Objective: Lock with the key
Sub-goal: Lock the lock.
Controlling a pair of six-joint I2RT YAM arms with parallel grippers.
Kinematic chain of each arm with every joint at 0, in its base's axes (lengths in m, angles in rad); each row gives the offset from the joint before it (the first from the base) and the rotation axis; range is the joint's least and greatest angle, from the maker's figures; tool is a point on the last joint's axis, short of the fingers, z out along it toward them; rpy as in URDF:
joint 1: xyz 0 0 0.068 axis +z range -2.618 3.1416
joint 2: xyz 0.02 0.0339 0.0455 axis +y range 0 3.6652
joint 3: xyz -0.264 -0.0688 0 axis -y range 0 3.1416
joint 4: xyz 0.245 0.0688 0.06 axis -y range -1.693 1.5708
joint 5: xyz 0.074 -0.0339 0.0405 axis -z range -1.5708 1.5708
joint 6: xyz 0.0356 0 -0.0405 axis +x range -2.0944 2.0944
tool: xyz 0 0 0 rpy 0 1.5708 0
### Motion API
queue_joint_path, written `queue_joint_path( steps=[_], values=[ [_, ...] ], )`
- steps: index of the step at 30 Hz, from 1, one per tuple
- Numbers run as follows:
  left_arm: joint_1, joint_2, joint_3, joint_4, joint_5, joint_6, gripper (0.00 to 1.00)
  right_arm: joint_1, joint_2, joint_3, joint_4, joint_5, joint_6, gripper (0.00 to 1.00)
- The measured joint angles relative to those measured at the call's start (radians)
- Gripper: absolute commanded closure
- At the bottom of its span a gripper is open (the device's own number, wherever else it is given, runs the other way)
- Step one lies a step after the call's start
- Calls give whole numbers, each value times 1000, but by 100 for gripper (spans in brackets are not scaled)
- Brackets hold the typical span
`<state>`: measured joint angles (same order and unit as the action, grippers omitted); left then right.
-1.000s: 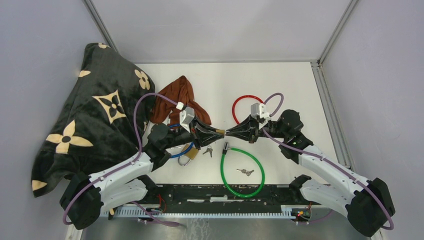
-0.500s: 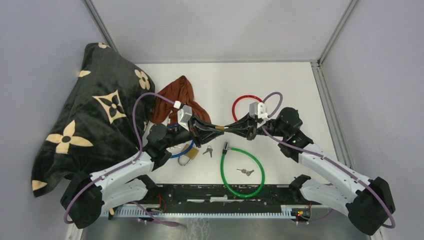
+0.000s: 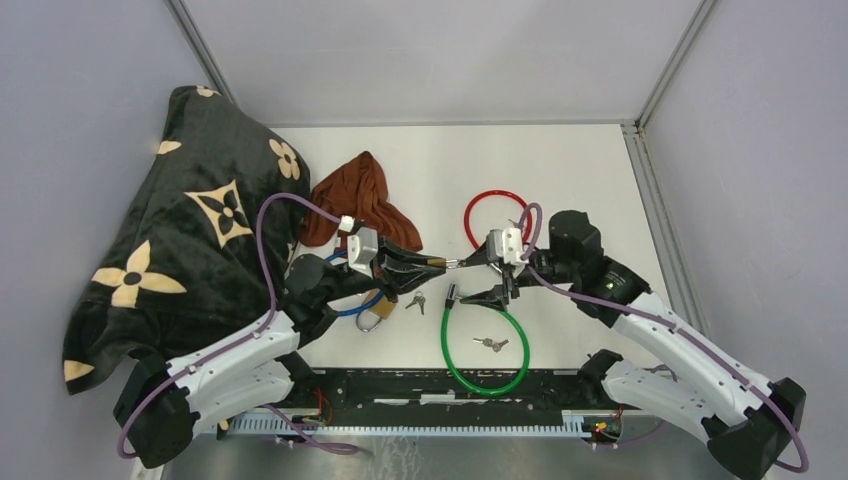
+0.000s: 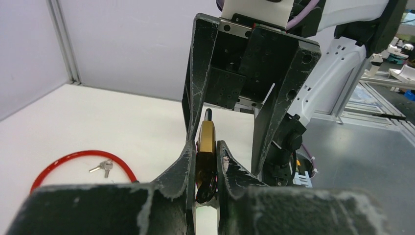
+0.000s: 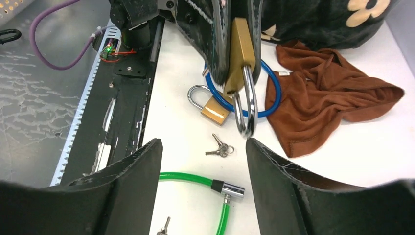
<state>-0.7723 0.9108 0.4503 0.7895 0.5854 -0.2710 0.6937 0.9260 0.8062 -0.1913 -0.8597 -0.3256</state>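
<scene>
**White table, and your right end effector has just let go**

Above the table (image 3: 560, 170), your right end effector (image 5: 201, 147) now stands with its jaws spread wide and empty, drawn a little back from the padlock (image 5: 241, 41). A second ago it was pinched shut right against the lock's tip. Your left end effector (image 4: 208, 147) has kept its grip. It clamps the brass body and holds it off the table, with the shackle (image 5: 252, 93) pointing at the right wrist camera.

From that camera both shackle legs seem to meet the body, so the push looks done, though you cannot confirm that it latched. Neither end effector holds a key, and you cannot tell whether one sits in the keyhole. The nearest keys (image 5: 220, 148) lie on the table below, near the green cable lock (image 5: 222, 196) and a second padlock (image 5: 213, 108). Closing the right jaws at the shackle again is probably your next job, while the left grip stays steady.
</scene>
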Motion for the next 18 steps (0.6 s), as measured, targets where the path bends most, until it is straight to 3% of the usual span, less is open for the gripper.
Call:
queue_joint_path(
  steps=[4,9,16,18],
  values=[
    [5,-24,-13,43,47,12,98,-6,-80,-8,-18,17,1,33],
    [5,-25,-19,100,104,6,98,-6,-168,-80,111,58,91,37],
    [5,-15,-20,155,157,-15,98,-6,-157,-97,276,67,201,57],
    [5,-12,-20,159,162,-15,98,-6,-146,-97,313,48,229,67]
  ],
)
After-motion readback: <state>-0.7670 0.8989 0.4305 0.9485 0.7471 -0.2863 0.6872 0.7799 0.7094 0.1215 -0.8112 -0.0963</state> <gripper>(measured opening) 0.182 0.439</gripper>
